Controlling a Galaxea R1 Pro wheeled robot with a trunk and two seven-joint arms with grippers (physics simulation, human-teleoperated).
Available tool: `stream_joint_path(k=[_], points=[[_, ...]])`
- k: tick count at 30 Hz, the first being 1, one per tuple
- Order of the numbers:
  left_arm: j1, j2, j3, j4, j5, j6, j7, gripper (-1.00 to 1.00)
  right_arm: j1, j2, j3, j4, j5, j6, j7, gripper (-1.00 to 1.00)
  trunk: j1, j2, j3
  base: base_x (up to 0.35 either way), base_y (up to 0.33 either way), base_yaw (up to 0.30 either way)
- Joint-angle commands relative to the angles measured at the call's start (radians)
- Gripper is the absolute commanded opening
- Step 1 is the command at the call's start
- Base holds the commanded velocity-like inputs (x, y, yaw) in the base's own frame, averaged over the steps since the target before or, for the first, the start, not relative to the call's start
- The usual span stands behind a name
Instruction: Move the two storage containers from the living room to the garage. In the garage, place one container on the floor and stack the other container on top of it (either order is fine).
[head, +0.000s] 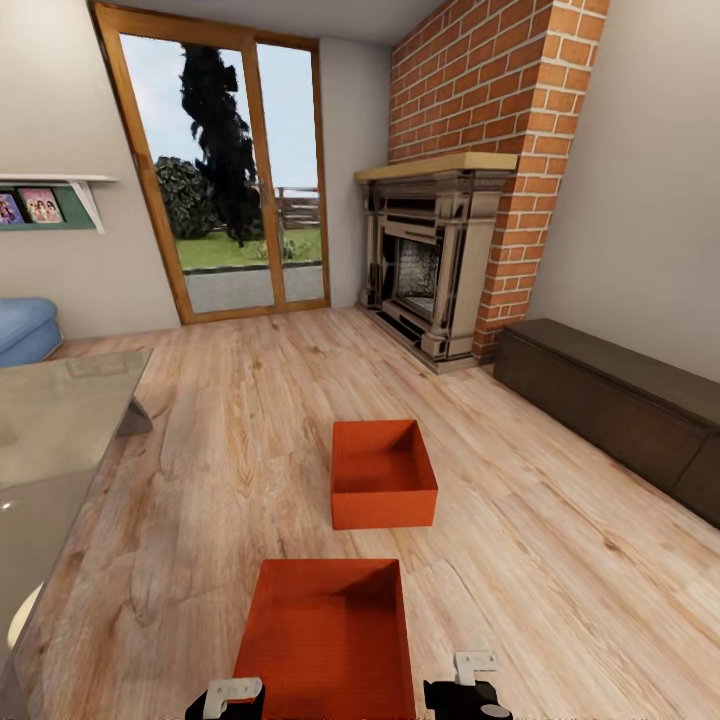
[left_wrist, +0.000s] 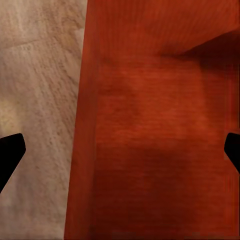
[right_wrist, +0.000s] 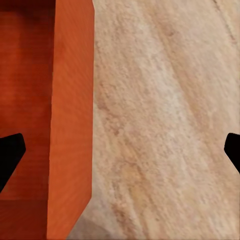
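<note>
Progress looks slight: both storage containers sit on the light wood-plank floor (head: 230, 400) of the living room, neither lifted, so carrying them to the garage and stacking them is all left to do.

Nearest is the near storage container (head: 325, 640), just in front of the robot, between its two arms. Beyond it, a little to the right and apart from it, stands the far storage container (head: 382, 473), between the robot and the brick fireplace (head: 440, 265). Both are orange-red, rectangular and open-topped, with thin straight walls, and look empty; the left wrist view shows fine ribbing across the near one's bottom.

In the left wrist view the left pincer (left_wrist: 120, 152) is spread wide, its dark tips at the frame's edges, straddling the container's wall with one tip over bare planks and the other over the bin's inside; it grips nothing. In the right wrist view the right pincer (right_wrist: 120, 152) is likewise wide open and empty, straddling the opposite wall.

My guess is that a two-armed grasp of the near bin's side walls is being lined up.

A glass-topped surface (head: 60, 420) stands to the left, well apart from both bins.
</note>
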Motion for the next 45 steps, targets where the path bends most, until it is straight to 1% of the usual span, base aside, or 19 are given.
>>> stream_joint_path(k=[1, 4, 13, 25, 45], points=[[-0.001, 0.000, 0.003, 0.001, 0.000, -0.003, -0.001, 1.00, -0.001, 0.000, 0.000, 0.001, 0.001, -0.003, -0.003, 1.00, 0.004, -0.008, -0.004, 0.000, 0.000, 0.000], [-0.001, 0.000, 0.003, 0.001, 0.000, -0.003, -0.001, 1.00, -0.001, 0.000, 0.000, 0.001, 0.001, -0.003, -0.003, 1.00, 0.015, -0.029, -0.013, 0.000, 0.000, 0.000], [-0.001, 0.000, 0.003, 0.001, 0.000, -0.003, -0.001, 1.00, -0.001, 0.001, 0.000, 0.001, 0.001, -0.003, -0.003, 1.00, 0.015, -0.029, -0.013, 0.000, 0.000, 0.000], [-0.001, 0.000, 0.003, 0.001, 0.000, -0.003, -0.001, 1.00, -0.001, 0.001, 0.001, 0.001, 0.000, -0.003, -0.003, 1.00, 0.061, -0.113, -0.051, 0.000, 0.000, 0.000], [-0.001, 0.000, 0.003, 0.001, 0.000, -0.004, -0.001, 1.00, -0.001, 0.001, 0.001, 0.001, 0.001, -0.003, -0.003, 1.00, 0.061, -0.113, -0.051, 0.001, 0.000, 0.000]])
